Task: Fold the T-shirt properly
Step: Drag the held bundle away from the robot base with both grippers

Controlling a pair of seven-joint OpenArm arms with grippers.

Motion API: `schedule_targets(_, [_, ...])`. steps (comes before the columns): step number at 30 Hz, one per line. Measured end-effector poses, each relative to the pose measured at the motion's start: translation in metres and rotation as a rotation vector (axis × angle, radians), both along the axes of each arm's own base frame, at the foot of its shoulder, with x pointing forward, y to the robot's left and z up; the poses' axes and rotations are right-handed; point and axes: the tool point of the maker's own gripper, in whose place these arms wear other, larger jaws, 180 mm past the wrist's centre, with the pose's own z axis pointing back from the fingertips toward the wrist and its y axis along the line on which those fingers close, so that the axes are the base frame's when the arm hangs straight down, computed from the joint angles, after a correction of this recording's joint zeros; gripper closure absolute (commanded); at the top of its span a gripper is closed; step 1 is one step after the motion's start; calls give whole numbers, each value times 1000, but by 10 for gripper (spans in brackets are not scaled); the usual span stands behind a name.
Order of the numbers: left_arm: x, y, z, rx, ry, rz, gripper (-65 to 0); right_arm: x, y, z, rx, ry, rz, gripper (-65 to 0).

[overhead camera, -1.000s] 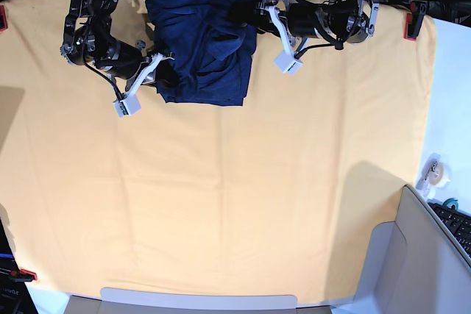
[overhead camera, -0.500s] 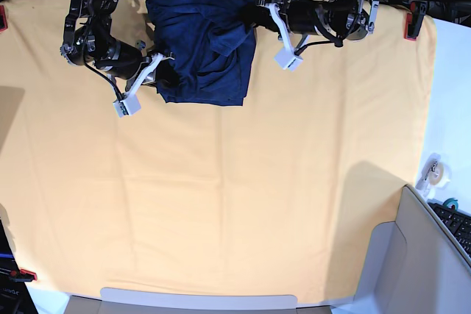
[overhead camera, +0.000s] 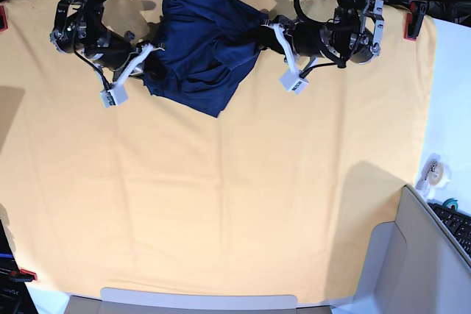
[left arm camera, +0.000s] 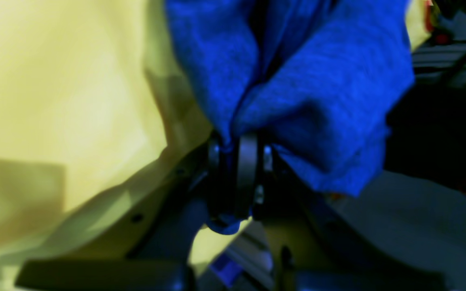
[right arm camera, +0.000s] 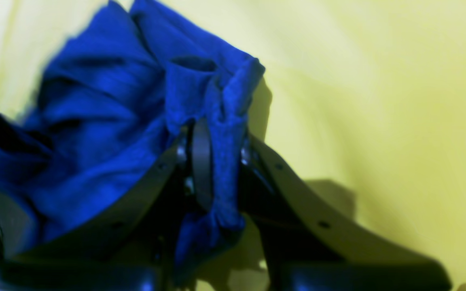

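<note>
The dark navy T-shirt (overhead camera: 202,45) hangs bunched at the far edge of the yellow-orange table cloth (overhead camera: 221,196), held between both arms. My left gripper (overhead camera: 259,34), on the base view's right, is shut on the shirt's right edge; in the left wrist view the jaws (left arm camera: 237,161) pinch a fold of blue fabric (left arm camera: 297,81). My right gripper (overhead camera: 153,70), on the base view's left, is shut on the shirt's left edge; the right wrist view shows its jaws (right arm camera: 212,157) closed on crumpled fabric (right arm camera: 107,121). The shirt's lower corner points down toward the cloth.
Red clamps (overhead camera: 411,23) hold the cloth at the table's edges. A tape roll (overhead camera: 436,170) and a keyboard (overhead camera: 456,226) lie at the right. A grey box (overhead camera: 412,262) stands at the near right corner. Cables run along the far edge.
Both arms have slightly shifted the shirt. It has turned, its lower edge now slanted to a point. The right gripper moved up and left; the left gripper moved slightly down.
</note>
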Motion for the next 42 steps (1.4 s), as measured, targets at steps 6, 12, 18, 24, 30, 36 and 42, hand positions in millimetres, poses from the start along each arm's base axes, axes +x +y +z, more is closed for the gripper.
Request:
schedule_targets(6, [28, 5, -9, 8, 21, 10, 0, -19, -31, -7, 16, 30, -122, 0])
schedule_targets(12, [44, -11, -10, 41, 7, -105, 0, -37, -37, -8, 28, 43, -191, 0])
schedule_targets(18, [62, -27, -3, 66, -31, -191, 0, -62, -40, -5, 11, 64, -245, 0])
schedule_targets(24, [86, -25, 4, 67, -48, -181, 0, -72, -38, -4, 13, 75, -251, 0])
schedule_targets(30, [97, -29, 6, 69, -41, -181, 0, -74, -29, -6, 38, 83, -267, 0])
schedule_targets(36, [101, -42, 10, 97, -72, -240, 0, -68, -24, -5, 45, 78, -272, 0])
schedule_targets(42, [112, -47, 14, 108, -92, -259, 0, -61, -14, -4, 48, 68, -229, 0])
